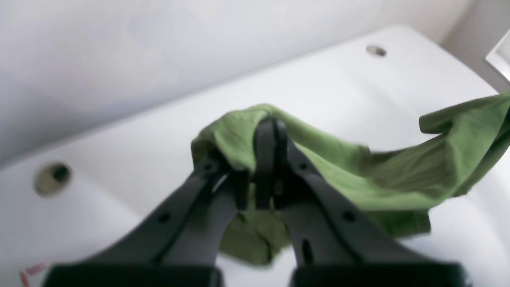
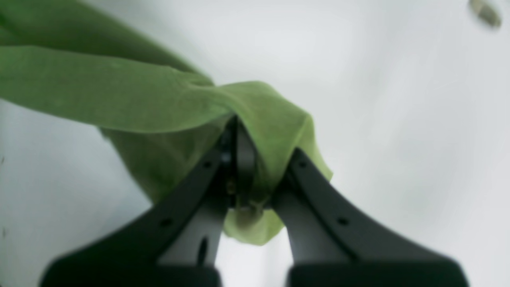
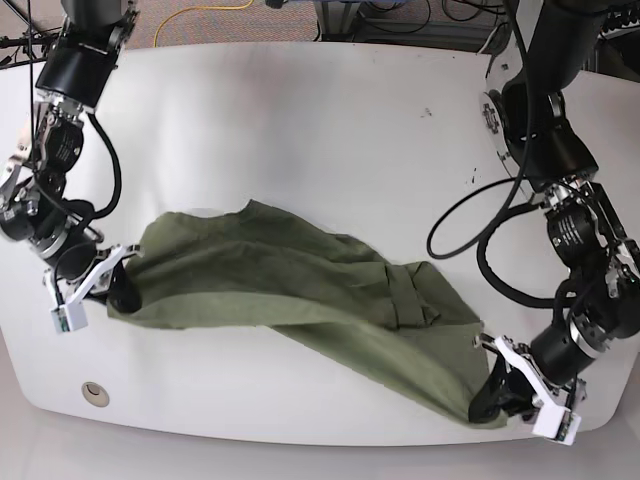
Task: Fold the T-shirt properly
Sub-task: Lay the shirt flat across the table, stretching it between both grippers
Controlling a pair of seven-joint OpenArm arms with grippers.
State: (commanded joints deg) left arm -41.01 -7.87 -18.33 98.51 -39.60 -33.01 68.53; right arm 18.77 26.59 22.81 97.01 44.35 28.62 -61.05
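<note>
A: How much of the fold can be judged as done?

B: Very little. The plain olive-green, short-sleeved cotton T-shirt (image 3: 300, 290) is stretched in a loose, twisted band across the near half of the rounded white table (image 3: 300, 110), from the left edge to the near right corner. No flat panel or crisp crease can be made out; one layer is lapped over another near the middle, and bunched wrinkles are seen toward the right end.

A: And how is the cloth held?

B: The black right gripper (image 2: 243, 159) is clamped on one end of the shirt, with cloth draped over its closed jaws in the right wrist view. In the base view it is seen at the scene's left (image 3: 100, 285). The black left gripper (image 1: 271, 159) is likewise closed on a fold of fabric, at the scene's near right (image 3: 500, 390).

A: What is left, then?

B: Nearly everything, by this judgement: the garment would have to be spread flat, the sleeves brought in, and the body doubled over.
</note>
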